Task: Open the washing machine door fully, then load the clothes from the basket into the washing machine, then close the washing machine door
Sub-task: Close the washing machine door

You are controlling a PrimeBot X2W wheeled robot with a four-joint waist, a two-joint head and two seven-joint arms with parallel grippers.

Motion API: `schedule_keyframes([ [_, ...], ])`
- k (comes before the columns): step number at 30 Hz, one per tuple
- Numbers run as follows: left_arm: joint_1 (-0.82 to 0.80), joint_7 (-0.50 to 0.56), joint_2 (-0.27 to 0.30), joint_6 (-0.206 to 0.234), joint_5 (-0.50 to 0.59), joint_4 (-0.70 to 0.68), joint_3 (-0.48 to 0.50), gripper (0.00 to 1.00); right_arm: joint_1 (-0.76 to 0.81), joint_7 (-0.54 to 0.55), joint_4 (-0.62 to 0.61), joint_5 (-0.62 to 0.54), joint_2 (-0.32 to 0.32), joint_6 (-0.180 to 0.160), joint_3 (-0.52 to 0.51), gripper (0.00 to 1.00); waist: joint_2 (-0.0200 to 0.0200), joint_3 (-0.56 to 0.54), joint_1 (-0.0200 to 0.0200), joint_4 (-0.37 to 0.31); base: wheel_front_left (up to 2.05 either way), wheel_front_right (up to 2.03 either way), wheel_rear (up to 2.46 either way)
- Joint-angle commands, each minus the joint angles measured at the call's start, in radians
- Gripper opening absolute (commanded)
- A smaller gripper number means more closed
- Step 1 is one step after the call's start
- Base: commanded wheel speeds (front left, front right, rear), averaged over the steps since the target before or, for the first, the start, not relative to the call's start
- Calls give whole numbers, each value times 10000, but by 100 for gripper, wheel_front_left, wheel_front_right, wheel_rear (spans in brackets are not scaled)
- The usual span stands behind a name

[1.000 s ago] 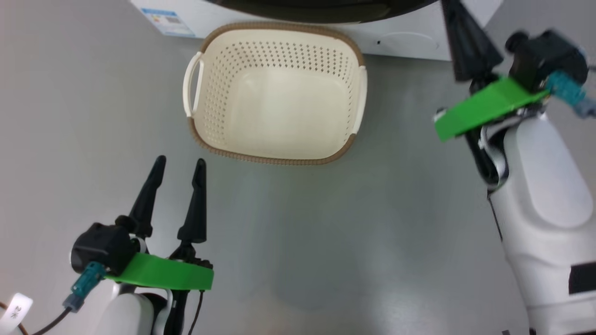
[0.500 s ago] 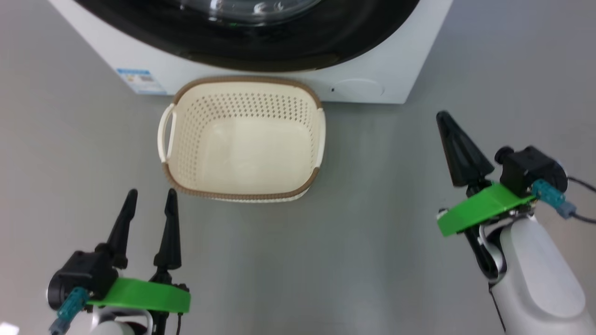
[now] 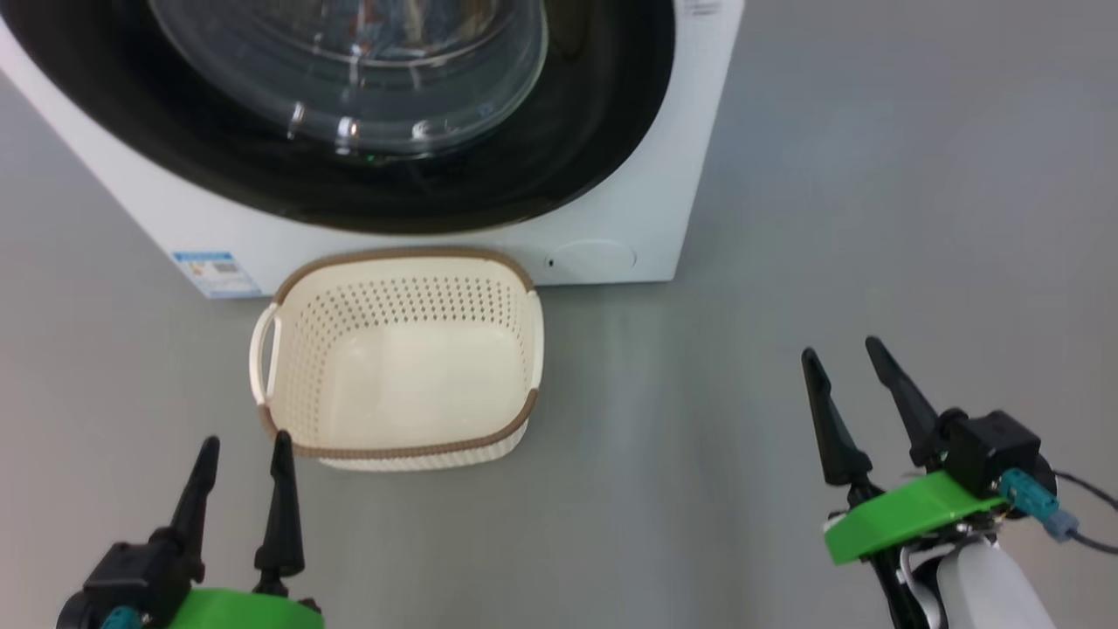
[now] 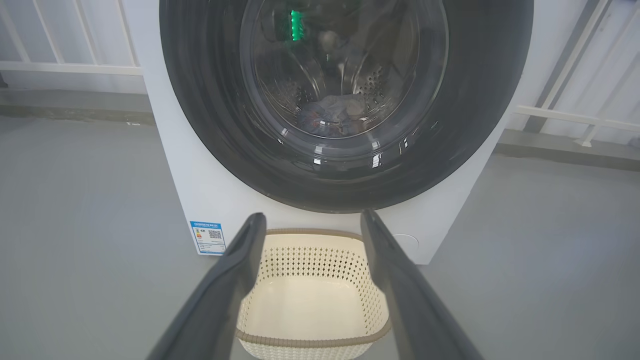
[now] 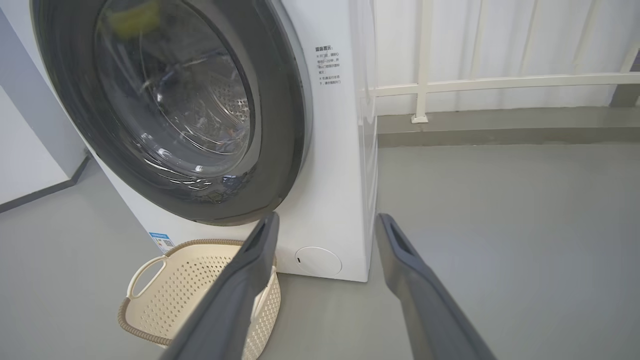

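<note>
Right gripper (image 3: 840,348) newly parted (empty), basket (image 3: 397,256) leftward, apart

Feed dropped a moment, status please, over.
Left jaws, right jaws open, empty. Door shut, clothes inside. Basket empty, sitting before washer.

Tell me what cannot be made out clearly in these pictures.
- Clothes: left wrist view, a dim heap behind the reflecting glass of the washing machine door; print unreadable.
- Washing machine: its top cut off by the upper edge in every view.
- Blue label: text too small.
- Basket: right wrist view, partly hidden by the right gripper.
</note>
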Motion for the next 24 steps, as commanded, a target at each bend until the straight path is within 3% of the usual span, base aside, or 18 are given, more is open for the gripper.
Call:
schedule_keyframes([
  [1,56,-63,129,61,92,-196,382,100,179,-45,-288,6,73,-57,213,100,-1,-627,0,-546,0,0,0],
  [24,1288,-63,129,229,311,-304,655,100,1826,-45,-475,78,193,-57,-15,100,-1,-1975,0,-904,0,0,0],
])
